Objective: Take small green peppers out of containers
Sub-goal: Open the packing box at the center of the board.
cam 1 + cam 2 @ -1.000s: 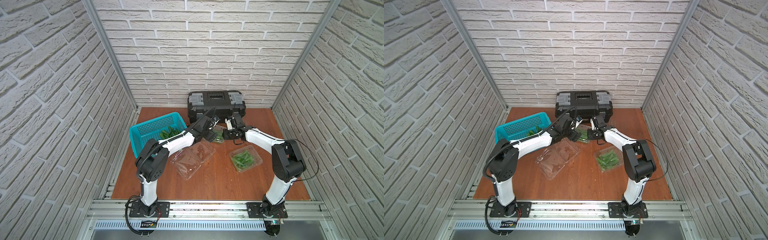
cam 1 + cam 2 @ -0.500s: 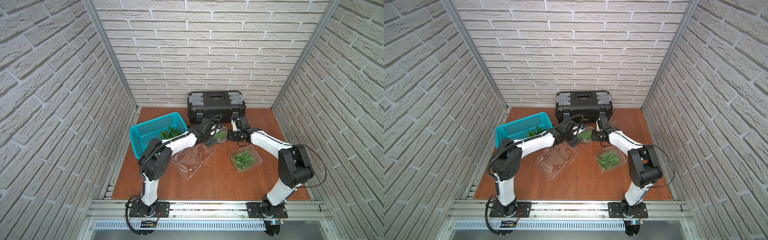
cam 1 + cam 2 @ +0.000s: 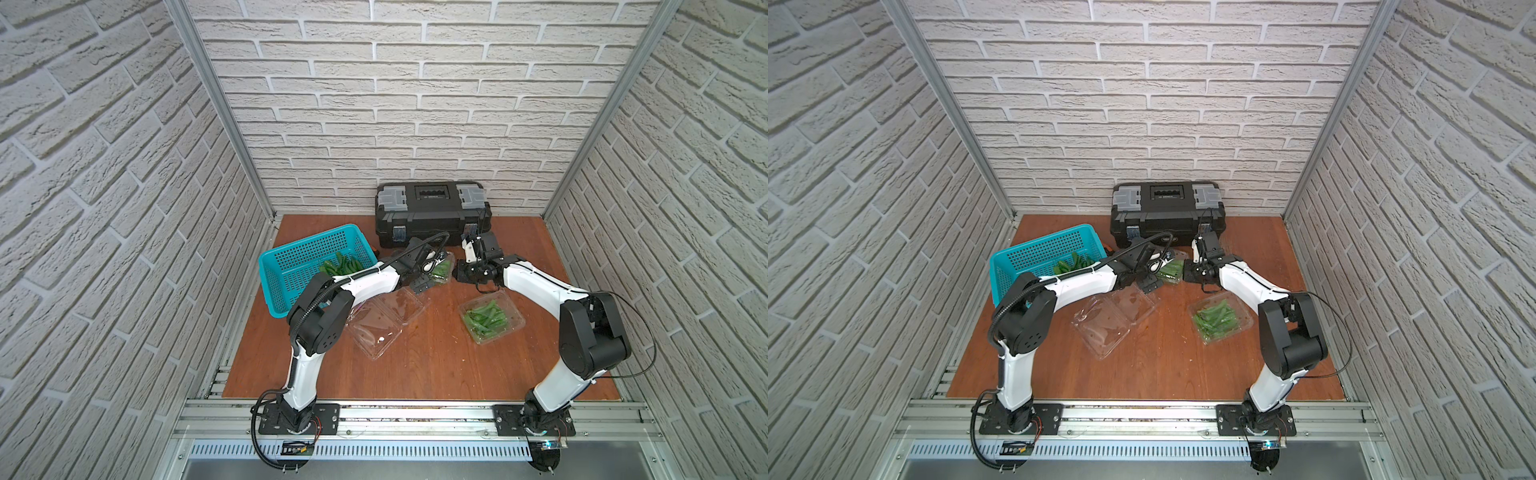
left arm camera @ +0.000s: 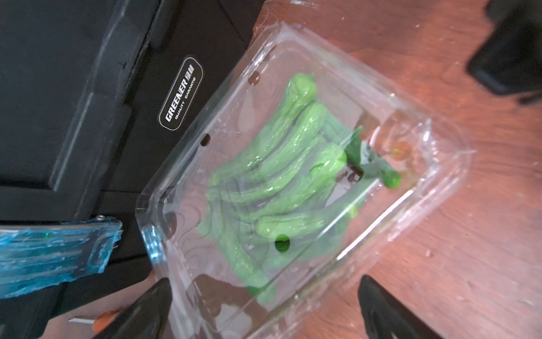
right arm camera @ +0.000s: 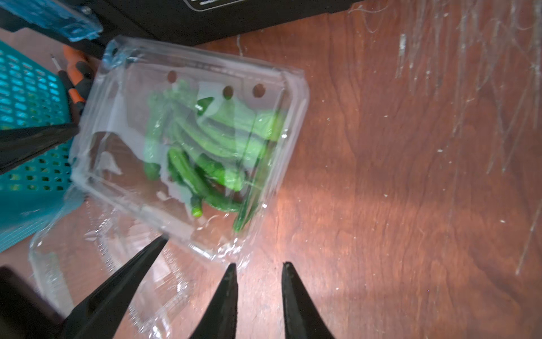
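A clear container (image 3: 441, 272) (image 3: 1171, 270) holding several small green peppers (image 4: 287, 164) (image 5: 205, 146) lies closed just in front of the toolbox. My left gripper (image 4: 264, 281) (image 3: 427, 271) is open wide, and its two fingers straddle this container's end. My right gripper (image 5: 258, 264) (image 3: 459, 275) is open by a narrow gap at the container's opposite corner, with that clear corner showing between its tips. A second closed container (image 3: 490, 318) (image 3: 1219, 318) of peppers sits to the right. An opened, empty container (image 3: 386, 320) (image 3: 1113, 320) lies in the middle.
A black toolbox (image 3: 432, 208) stands against the back wall. On the left is a teal basket (image 3: 299, 266) with several peppers (image 3: 340, 266) in it. An orange-handled screwdriver (image 5: 73, 76) lies between the basket and the toolbox. Brick walls close in three sides.
My left gripper has come down until it straddles the container by the toolbox. My right gripper has drawn back a little to the container's corner.
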Action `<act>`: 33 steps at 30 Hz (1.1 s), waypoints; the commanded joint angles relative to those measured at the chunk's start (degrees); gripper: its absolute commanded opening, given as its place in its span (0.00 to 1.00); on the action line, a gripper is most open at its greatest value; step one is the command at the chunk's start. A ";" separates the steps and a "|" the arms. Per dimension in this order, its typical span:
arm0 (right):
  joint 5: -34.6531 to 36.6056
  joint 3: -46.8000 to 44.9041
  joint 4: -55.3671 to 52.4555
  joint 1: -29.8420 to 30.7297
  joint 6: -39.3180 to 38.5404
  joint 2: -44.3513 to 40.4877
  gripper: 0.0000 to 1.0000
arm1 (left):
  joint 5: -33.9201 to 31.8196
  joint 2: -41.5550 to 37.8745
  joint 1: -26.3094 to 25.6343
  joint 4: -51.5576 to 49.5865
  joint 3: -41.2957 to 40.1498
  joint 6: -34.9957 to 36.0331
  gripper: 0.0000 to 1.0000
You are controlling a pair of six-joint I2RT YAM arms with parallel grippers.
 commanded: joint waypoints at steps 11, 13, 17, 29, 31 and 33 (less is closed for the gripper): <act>-7.87 -5.42 4.73 1.41 1.39 -0.38 0.27 | -1.25 -0.20 -0.37 2.47 3.33 0.00 0.98; -7.70 -5.36 6.80 1.45 3.24 0.73 0.27 | -0.80 -0.17 -0.41 2.27 3.31 -0.24 0.98; -5.52 -3.55 9.01 1.36 6.41 3.58 0.27 | -0.04 -0.46 -0.71 1.34 3.22 -0.53 0.98; 3.87 -1.44 11.40 -1.85 13.55 5.86 0.27 | 0.60 -5.33 -1.32 -1.23 0.41 -0.11 0.98; 5.45 -1.73 10.55 -2.71 13.95 5.24 0.27 | 0.10 -5.27 -1.29 -0.96 0.53 0.16 0.98; 5.88 -2.01 10.27 -3.47 14.02 4.81 0.27 | -0.05 -4.86 -1.29 -0.57 1.04 0.79 0.98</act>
